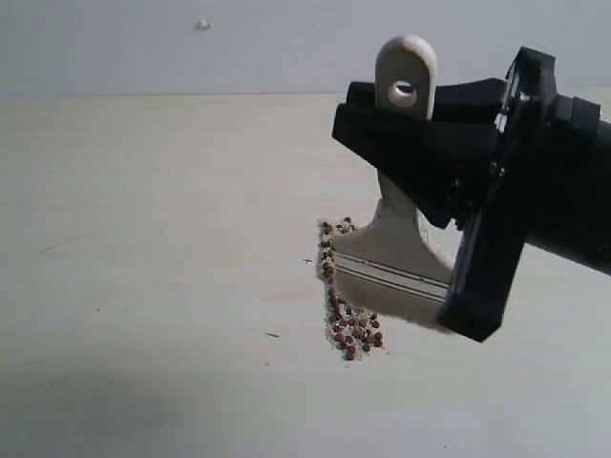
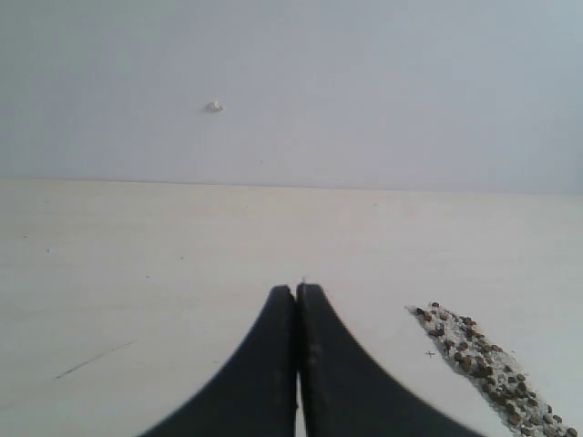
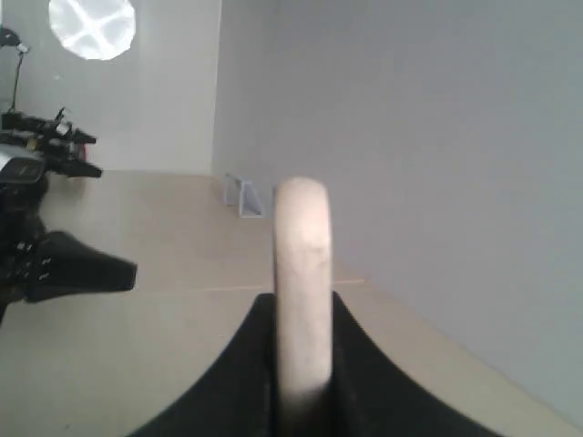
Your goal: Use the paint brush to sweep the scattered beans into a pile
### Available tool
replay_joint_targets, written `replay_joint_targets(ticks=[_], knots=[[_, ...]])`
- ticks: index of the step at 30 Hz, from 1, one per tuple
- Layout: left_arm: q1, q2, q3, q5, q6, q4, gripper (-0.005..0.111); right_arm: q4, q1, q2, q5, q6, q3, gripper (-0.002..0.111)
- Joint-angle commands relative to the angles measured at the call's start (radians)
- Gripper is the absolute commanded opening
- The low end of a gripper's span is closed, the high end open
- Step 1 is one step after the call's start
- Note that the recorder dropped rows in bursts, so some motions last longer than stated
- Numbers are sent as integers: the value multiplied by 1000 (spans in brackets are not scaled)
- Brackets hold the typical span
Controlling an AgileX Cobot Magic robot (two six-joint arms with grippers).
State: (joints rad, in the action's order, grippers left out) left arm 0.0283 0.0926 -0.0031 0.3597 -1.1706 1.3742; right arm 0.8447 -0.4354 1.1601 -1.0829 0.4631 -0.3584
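Note:
My right gripper (image 1: 374,113) is shut on the pale wooden handle of the paint brush (image 1: 393,250) and holds it upright, with the handle's holed end sticking up above the jaws. The brush's silver ferrule (image 1: 391,277) and whitish bristles (image 1: 412,311) are up in the air, well above the table and the beans (image 1: 349,329). These lie in a narrow pile (image 1: 334,286) of reddish-brown beans and whitish grains on the table. The right wrist view shows the handle (image 3: 302,273) clamped between the black jaws (image 3: 302,305). My left gripper (image 2: 298,291) is shut and empty, with the beans (image 2: 474,360) to one side of it.
The pale tabletop (image 1: 153,239) runs back to a light wall. A few small dark marks lie on it (image 1: 272,335). In the right wrist view a black arm part (image 3: 64,269) and a small metal bracket (image 3: 241,196) stand farther off.

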Motion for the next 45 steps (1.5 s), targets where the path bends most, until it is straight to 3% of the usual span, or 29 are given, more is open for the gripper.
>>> replay_joint_targets(ticks=[1, 4, 10, 22, 45], knots=[[6, 1, 3, 3, -4, 0, 0, 255, 125, -8, -121, 151, 2, 0], [6, 1, 3, 3, -4, 0, 0, 350, 181, -8, -138, 211, 0, 0], [6, 1, 3, 3, -4, 0, 0, 402, 181, 41, -138, 241, -8, 0], [6, 1, 3, 3, -4, 0, 0, 316, 179, 306, -138, 106, -12, 0], [6, 1, 3, 3, -4, 0, 0, 365, 179, 633, -138, 169, -238, 0]])
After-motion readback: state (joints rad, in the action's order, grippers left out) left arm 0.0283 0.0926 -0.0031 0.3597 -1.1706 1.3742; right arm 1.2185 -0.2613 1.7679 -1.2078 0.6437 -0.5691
